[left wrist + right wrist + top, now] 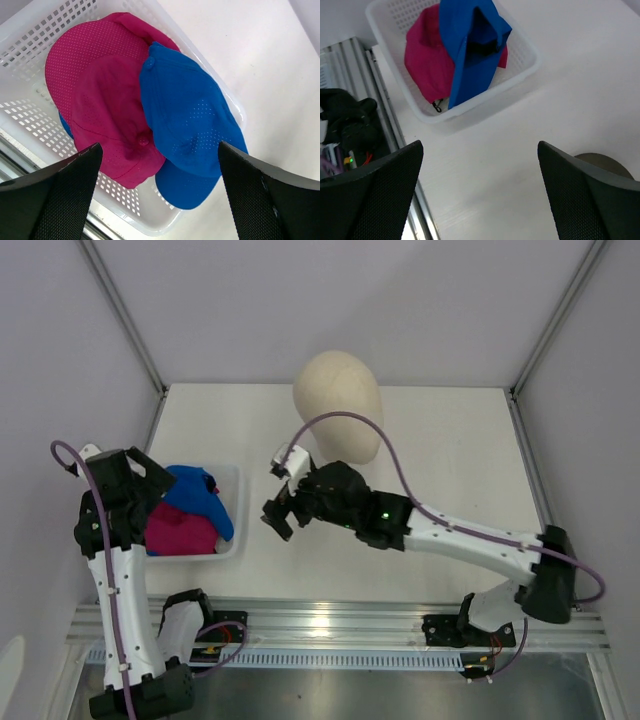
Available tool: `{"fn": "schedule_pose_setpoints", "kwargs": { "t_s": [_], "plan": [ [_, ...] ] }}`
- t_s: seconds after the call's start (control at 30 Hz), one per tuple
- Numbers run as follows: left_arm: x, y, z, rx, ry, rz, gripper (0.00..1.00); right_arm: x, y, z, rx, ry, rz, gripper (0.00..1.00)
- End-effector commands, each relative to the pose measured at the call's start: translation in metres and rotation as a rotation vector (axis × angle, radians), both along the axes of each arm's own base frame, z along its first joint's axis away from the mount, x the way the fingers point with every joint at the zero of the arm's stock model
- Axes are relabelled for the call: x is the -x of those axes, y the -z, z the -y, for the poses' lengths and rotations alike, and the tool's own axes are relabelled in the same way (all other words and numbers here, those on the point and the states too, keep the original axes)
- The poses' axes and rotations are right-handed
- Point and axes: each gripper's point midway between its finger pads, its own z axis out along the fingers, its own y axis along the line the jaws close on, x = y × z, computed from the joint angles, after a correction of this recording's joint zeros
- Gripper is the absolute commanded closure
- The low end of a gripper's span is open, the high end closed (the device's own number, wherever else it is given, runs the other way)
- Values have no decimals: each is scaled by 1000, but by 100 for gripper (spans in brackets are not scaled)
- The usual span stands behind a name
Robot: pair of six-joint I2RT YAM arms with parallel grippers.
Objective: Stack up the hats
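A bright blue hat [203,498] lies over a magenta hat [180,530] in the white basket [230,542] at the left. In the left wrist view the blue hat [190,120] overlaps the magenta hat [100,85], and its brim hangs over the basket rim [165,227]. A bit of another blue hat [65,126] peeks out below. My left gripper [152,483] is open and empty above the basket [159,150]. My right gripper [280,512] is open and empty over bare table right of the basket [480,147]. The right wrist view shows the blue hat [467,45] and a magenta hat [425,62].
A cream mannequin head [338,405] stands at the back middle of the table; its dark round stand [602,162] shows in the right wrist view. The aluminium rail [330,625] runs along the near edge. Grey walls close in both sides and the back.
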Motion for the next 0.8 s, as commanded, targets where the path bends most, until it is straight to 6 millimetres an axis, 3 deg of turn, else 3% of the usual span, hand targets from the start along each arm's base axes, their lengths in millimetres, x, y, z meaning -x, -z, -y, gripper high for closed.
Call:
{"fn": "schedule_pose_setpoints", "kwargs": {
  "t_s": [0.0,0.03,0.17,0.23,0.33,0.43,0.57,0.63,0.77],
  "plan": [
    [-1,-14,1,-23,35,59,0,-26,4,-42,-29,59,20,0],
    [-2,-14,3,-27,53,66,1,-32,16,-60,-4,60,12,0],
    [-8,1,14,7,124,65,1,-41,33,-86,6,64,11,0],
    [-15,2,20,5,179,95,1,-39,30,-98,-47,43,-3,1],
    [-35,3,49,45,399,157,0,-39,36,-106,-59,41,-40,0],
    [-46,1,62,67,494,201,0,-40,30,-97,-70,68,-49,0],
    [-53,15,50,40,461,155,9,-50,12,-68,-117,116,-52,0],
    [-56,28,45,41,438,114,10,-49,4,-55,-151,123,-80,0],
    [-67,37,40,20,428,117,12,-51,-4,-35,-170,147,-95,1]
  ]
}}
